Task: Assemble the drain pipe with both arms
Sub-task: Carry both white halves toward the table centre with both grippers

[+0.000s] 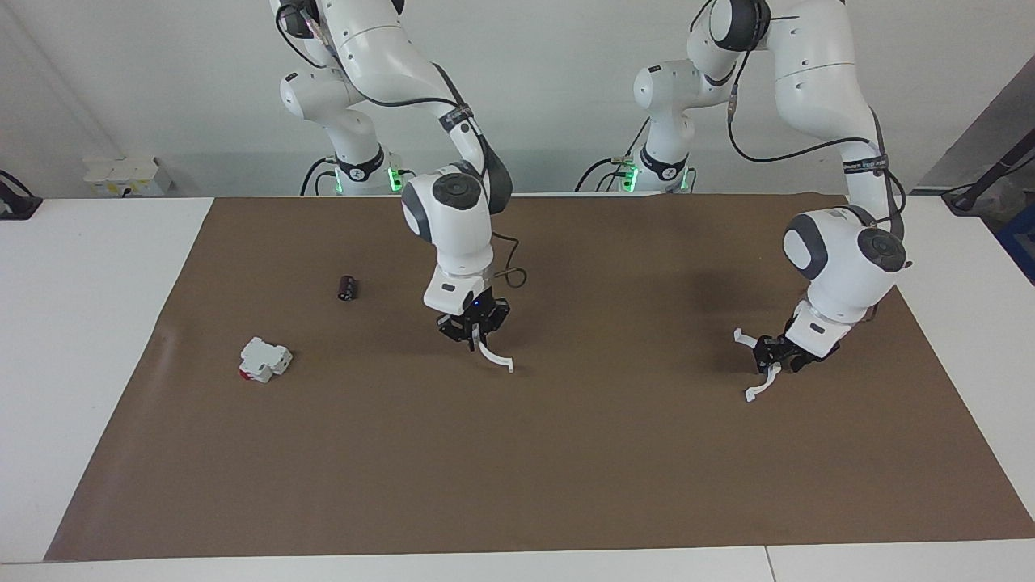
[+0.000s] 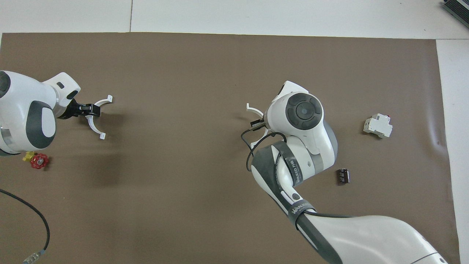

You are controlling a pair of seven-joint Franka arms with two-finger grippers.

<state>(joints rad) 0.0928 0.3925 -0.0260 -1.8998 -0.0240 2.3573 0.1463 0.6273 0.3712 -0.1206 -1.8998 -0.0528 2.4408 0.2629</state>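
Observation:
The drain pipe is in two white half-ring pieces. One half-ring (image 1: 495, 358) (image 2: 253, 109) hangs over the middle of the brown mat, with my right gripper (image 1: 475, 331) (image 2: 257, 123) shut on it. The right arm's wrist covers part of that piece in the overhead view. The other half-ring (image 1: 764, 381) (image 2: 94, 126) lies on the mat toward the left arm's end. My left gripper (image 1: 768, 356) (image 2: 91, 109) is low at the middle of this arc, which curves away from the wrist.
A blocky white device with a red part (image 1: 264, 360) (image 2: 378, 125) and a small black cylinder (image 1: 348, 287) (image 2: 343, 176) lie toward the right arm's end. A red valve handle (image 2: 39, 161) and a black cable (image 2: 36, 227) lie near the left arm.

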